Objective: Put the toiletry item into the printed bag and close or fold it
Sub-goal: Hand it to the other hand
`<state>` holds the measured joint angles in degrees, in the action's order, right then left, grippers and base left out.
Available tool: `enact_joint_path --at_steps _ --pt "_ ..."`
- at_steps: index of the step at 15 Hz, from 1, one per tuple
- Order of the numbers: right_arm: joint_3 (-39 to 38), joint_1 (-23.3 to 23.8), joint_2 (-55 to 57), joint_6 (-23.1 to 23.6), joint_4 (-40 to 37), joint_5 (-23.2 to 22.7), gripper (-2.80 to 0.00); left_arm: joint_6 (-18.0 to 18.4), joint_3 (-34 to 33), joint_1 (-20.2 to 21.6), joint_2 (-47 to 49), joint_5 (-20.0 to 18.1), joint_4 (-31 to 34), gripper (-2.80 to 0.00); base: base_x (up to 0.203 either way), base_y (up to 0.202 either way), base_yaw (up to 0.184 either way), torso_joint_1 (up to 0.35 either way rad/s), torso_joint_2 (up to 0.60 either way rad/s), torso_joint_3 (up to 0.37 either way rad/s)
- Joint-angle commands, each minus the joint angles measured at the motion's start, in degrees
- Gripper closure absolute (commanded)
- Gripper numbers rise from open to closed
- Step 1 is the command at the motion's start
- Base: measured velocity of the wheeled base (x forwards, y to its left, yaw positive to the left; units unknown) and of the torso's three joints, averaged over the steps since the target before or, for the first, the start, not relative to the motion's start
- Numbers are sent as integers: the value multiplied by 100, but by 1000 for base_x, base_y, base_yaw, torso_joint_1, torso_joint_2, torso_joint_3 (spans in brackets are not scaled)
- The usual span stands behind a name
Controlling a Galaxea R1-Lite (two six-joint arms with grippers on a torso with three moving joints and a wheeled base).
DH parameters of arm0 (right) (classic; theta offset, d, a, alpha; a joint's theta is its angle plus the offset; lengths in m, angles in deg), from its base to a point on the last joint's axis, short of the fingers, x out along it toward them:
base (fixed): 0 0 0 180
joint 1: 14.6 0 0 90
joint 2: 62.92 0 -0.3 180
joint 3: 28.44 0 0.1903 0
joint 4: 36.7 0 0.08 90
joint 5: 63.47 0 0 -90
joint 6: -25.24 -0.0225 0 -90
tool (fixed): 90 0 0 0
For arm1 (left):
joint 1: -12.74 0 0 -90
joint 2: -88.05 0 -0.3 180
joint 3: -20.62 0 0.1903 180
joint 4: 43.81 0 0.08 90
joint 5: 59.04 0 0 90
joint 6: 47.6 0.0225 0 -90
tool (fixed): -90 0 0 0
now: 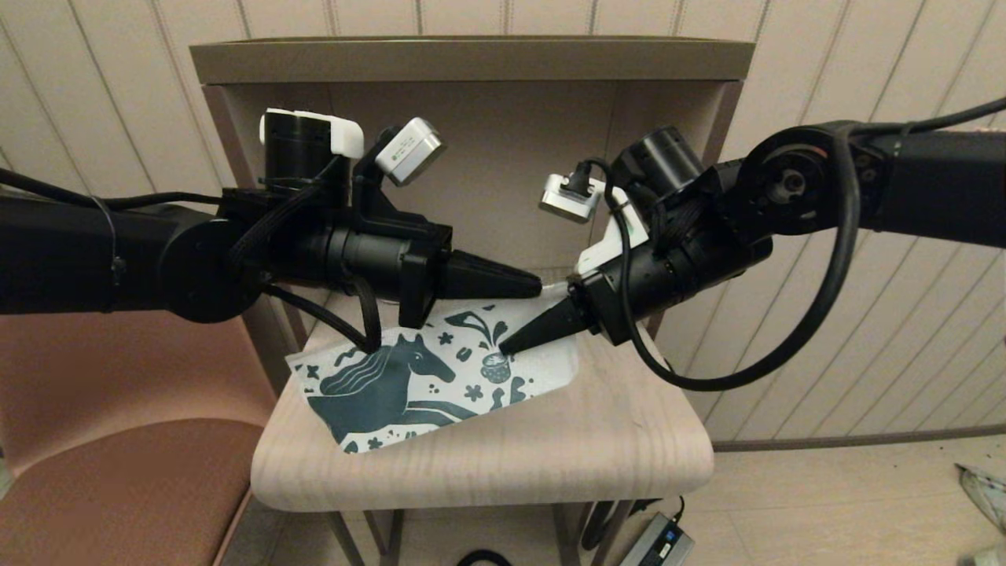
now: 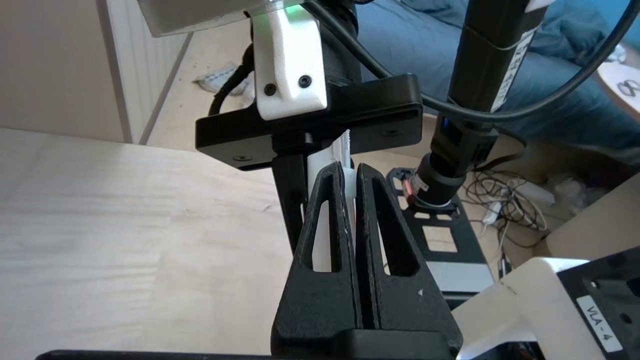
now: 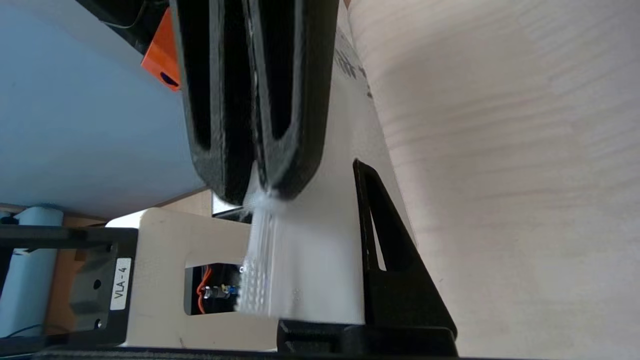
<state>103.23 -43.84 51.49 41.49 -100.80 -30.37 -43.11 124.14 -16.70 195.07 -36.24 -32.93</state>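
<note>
wall point(image 1: 864, 330): pale panelled | chair point(image 1: 118, 440): brown | floor point(image 1: 825, 503): light

This looks like a furnished home room. A small wooden table point(image 1: 550, 448) stands against panelled walls point(image 1: 864, 330), beside a brown upholstered chair point(image 1: 118, 440). A blue sofa point(image 2: 540, 75) and tangled cables point(image 2: 505, 210) sit nearby.

Both black hands, left point(image 1: 534, 286) and right point(image 1: 507, 344), crowd the horse-printed white flat pouch point(image 1: 409, 385); the pale wooden table point(image 1: 550, 464) lies bare in front.

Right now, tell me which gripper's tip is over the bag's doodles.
The right gripper: its tip overlaps the doodles on the printed bag; the left gripper ends at the bag's far edge.
</note>
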Motion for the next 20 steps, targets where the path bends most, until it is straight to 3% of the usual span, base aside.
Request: enact_joint_path --at_steps 1,9,12,20 --pt "-2 -2 2 1 -22 -40 0 0 -8 -35 12 -39 -9 0 0 0 0 0 0 0" --pt "-42 68 -101 15 -48 -50 0 -9 9 -27 3 -3 -18 0 0 0 0 0 0 0" --pt "-88 68 -191 26 -58 -50 0 4 48 -13 43 401 -35 0 0 0 0 0 0 0" --pt "-229 86 -393 62 -27 -50 0 17 88 61 73 426 -35 0 0 0 0 0 0 0"
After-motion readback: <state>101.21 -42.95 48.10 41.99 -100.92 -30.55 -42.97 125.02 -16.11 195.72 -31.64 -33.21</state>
